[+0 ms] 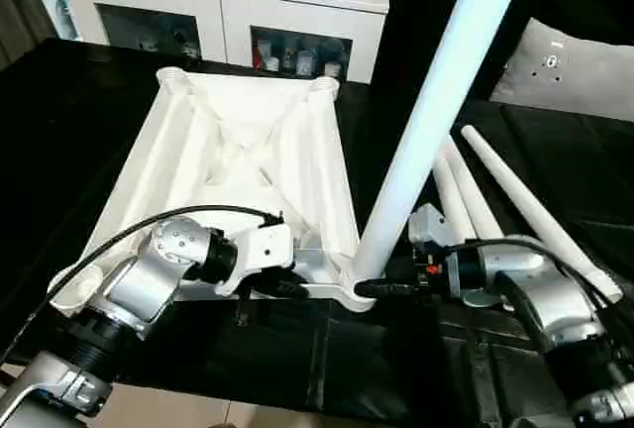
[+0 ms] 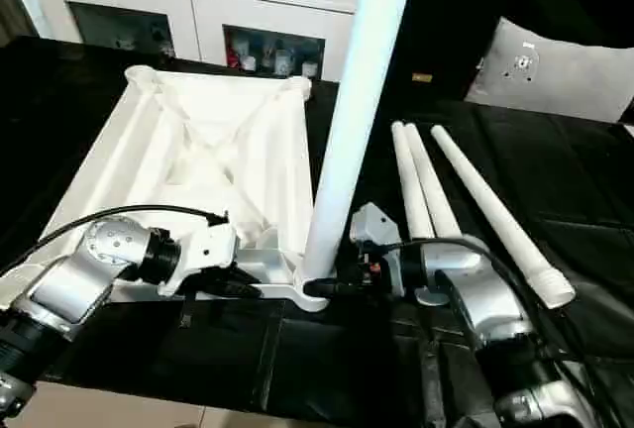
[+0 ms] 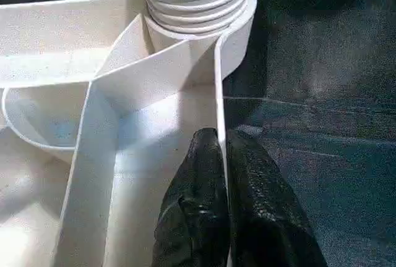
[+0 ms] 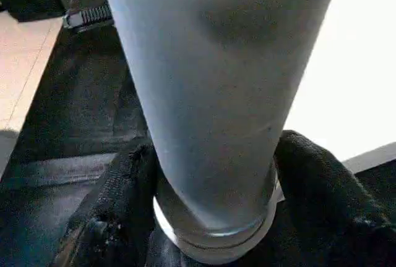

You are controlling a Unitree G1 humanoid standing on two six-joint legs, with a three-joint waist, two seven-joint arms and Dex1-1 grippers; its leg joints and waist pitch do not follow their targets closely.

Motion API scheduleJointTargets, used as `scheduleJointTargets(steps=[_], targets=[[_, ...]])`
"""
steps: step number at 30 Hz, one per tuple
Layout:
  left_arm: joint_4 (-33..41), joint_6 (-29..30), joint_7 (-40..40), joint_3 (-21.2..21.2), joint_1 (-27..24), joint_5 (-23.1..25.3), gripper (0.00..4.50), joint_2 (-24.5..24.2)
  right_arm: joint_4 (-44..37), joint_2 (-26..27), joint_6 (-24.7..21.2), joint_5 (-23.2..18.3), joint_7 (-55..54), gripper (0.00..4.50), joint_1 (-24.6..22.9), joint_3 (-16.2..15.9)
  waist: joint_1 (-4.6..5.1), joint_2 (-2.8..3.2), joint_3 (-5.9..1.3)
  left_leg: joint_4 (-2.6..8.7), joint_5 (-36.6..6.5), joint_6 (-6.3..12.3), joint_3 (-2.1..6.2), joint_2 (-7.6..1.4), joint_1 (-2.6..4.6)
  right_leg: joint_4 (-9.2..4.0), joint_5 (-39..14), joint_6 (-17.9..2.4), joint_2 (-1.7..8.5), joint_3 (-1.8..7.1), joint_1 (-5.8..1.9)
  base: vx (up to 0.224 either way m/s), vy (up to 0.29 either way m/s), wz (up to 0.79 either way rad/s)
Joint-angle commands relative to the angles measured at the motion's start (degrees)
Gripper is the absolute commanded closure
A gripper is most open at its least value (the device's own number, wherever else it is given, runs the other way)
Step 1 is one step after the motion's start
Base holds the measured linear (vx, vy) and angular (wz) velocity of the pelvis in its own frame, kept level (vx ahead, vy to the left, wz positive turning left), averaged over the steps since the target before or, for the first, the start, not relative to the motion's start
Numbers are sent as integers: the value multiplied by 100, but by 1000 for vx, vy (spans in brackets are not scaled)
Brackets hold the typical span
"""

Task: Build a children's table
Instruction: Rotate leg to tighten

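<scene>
- Right gripper: its black fingers sit either side of the upright leg, at its base.
- That leg stands in the table top's near corner socket.
- Left gripper: clamped on the top's thin edge wall beside that socket.
- Three spare legs lie beyond the right gripper.

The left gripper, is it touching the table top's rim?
Touching. In the left wrist view, the gripper is shut on the thin rim wall of the table top.
</scene>
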State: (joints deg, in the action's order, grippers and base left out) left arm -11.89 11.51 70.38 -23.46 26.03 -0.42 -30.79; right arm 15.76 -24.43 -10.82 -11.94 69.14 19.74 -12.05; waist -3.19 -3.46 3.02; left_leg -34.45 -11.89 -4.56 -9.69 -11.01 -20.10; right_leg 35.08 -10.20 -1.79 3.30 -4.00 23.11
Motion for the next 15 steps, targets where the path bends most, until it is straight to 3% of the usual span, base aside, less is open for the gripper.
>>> scheduleJointTargets(steps=[1, 6, 9, 11, 12, 13, 15], targets=[[209, 290, -360, 136, -14, -30, 450, 141, -132, 175, -265, -75, -228, 191, -171, -131, 24, 25, -336, 398, -738, 257, 37, -235, -3, -425, -1521, -1024, 454, 303, -315, 0, 0, 0], [622, 1276, -1146, 394, -140, -115, 450, 591, -307, 813, -770, -106, -1272, 191, -366, -2, 80, 31, -306, 428, -1163, 42, 70, -213, 12, -521, -2510, -721, 462, 283, -294, 0, 0, 0], [800, 2089, -1948, 654, -75, -55, 450, 1114, -323, 1407, -1228, -133, -2122, 191, -348, 185, 176, 26, -291, 422, -1281, 3, 83, -190, 0, -581, -2893, -556, 455, 264, -266, 0, 0, 0], [812, 2288, -2177, 735, -38, -24, 450, 1274, -310, 1566, -1334, -156, -2324, 199, -325, 240, 195, 13, -302, 402, -1240, 49, 79, -177, 17, -612, -2971, -488, 449, 266, -244, 0, 0, 0], [801, 2632, -2639, 875, 62, 85, 450, 1605, -221, 1915, -1513, -216, -2769, 199, -242, 369, 197, 40, -296, 403, -1218, 57, 78, -176, 16, -608, -2929, -505, 445, 269, -237, 0, 0, 0], [780, 2776, -2871, 953, 118, 126, 450, 1776, -173, 2076, -1593, -237, -2980, 201, -196, 426, 217, 16, -302, 400, -1157, 57, 73, -180, 7, -606, -2828, -537, 440, 269, -230, 0, 0, 0], [758, 2869, -3051, 1017, 163, 151, 450, 1907, -126, 2187, -1636, -230, -3142, 202, -157, 462, 214, 19, -322, 403, -1048, 72, 81, -175, -17, -590, -2622, -545, 440, 265, -258, 0, 0, 0]])
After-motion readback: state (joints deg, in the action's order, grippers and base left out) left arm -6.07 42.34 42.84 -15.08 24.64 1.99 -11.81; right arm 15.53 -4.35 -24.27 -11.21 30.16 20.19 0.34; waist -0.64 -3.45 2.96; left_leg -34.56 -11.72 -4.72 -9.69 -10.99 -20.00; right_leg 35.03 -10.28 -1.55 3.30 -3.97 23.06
